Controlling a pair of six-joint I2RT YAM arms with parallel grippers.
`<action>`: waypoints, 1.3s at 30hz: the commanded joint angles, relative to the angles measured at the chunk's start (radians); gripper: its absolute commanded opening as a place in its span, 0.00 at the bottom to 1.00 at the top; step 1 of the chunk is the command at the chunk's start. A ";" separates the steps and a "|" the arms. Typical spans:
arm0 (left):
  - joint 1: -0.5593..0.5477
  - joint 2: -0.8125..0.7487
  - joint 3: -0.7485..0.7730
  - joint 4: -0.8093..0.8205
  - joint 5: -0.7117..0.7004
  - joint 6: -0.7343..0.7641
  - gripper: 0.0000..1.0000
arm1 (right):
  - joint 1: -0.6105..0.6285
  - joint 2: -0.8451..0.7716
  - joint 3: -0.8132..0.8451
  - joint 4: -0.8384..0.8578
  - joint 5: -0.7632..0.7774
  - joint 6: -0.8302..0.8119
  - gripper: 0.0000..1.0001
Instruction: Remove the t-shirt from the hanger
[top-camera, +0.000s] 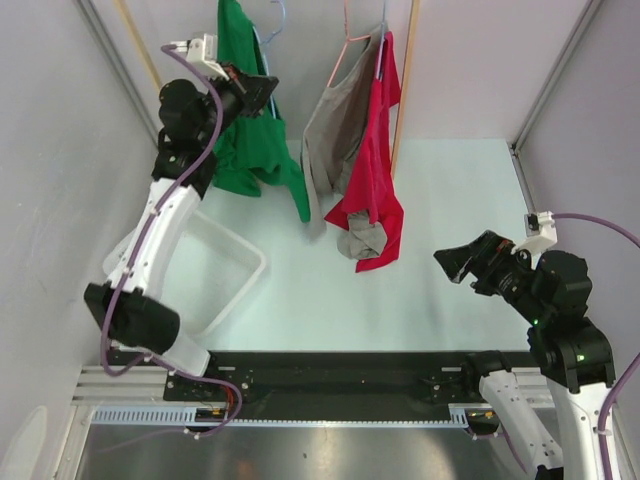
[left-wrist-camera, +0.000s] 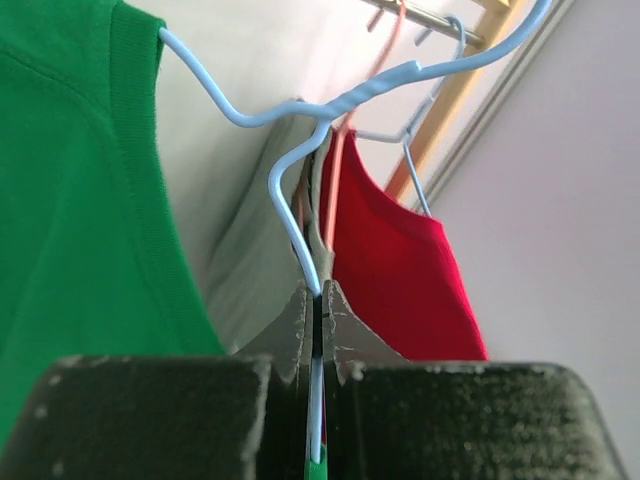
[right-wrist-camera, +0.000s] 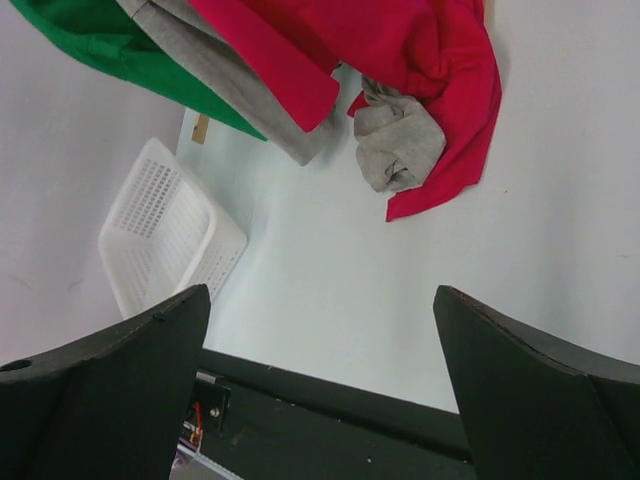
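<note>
At back left, green t-shirt (top-camera: 245, 150) droops, seemingly half-off; left fingers (left-wrist-camera: 150, 420) pinch hanger (left-wrist-camera: 372, 90), right fingers (right-wrist-camera: 110, 400) wide

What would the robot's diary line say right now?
left gripper: shut on blue hanger | green t-shirt: on hanger | right gripper: open, empty

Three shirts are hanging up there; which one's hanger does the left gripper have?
The green t-shirt, leftmost of the three: the left gripper is shut on its pale blue wire hanger. The grey shirt and red shirt hang to its right, ungripped.
</note>
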 joint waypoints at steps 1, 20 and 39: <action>-0.001 -0.225 -0.104 -0.092 0.014 -0.012 0.00 | -0.003 0.011 0.001 0.040 -0.077 -0.027 1.00; -0.244 -0.709 -0.797 0.043 0.063 -0.316 0.00 | 0.652 0.251 -0.073 0.451 0.193 0.072 1.00; -0.245 -0.811 -0.768 0.006 -0.176 -0.489 0.00 | 1.255 0.681 -0.114 0.878 0.843 -0.168 0.65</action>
